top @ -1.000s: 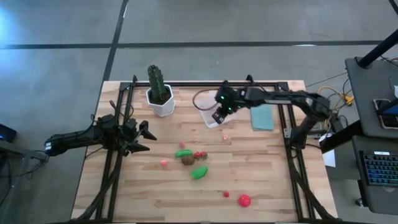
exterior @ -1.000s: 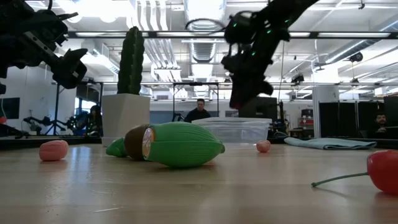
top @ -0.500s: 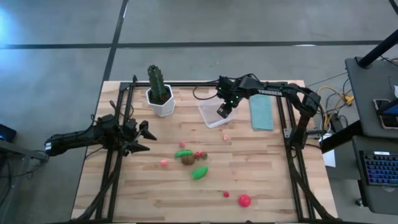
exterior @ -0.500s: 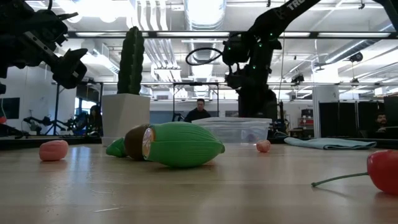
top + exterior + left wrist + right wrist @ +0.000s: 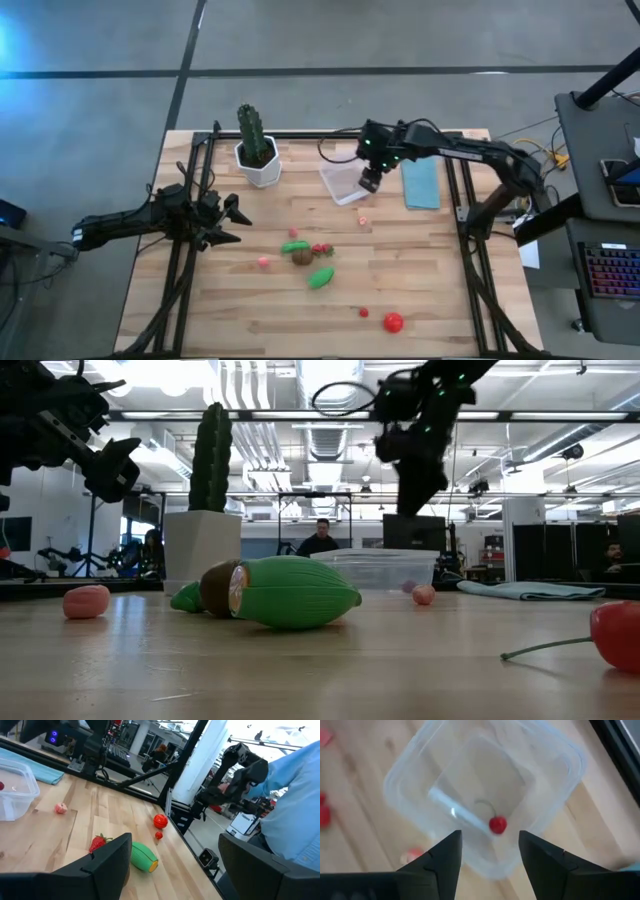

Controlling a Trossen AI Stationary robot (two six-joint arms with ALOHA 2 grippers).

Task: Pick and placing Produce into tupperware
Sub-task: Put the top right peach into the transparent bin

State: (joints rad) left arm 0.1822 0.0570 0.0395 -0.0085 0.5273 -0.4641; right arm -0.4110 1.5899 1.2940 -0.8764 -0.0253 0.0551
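A cactus in a white pot [image 5: 258, 150] stands near the desk's [image 5: 420, 290] far-left corner, a light blue cloth [image 5: 421, 186] near the far-right edge. Between them sits the clear tupperware [image 5: 343, 183], one corner toward the far edge, holding a small red cherry [image 5: 497, 825]. The right gripper [image 5: 369, 182] hangs directly above it, released. Other produce [image 5: 320, 277] lies mid-desk. The left gripper [image 5: 232, 222] waits, released, at the left edge.

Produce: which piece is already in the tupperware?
The small red cherry with a thin stem, lying on the tupperware floor below the open right gripper. All other pieces are out on the table.
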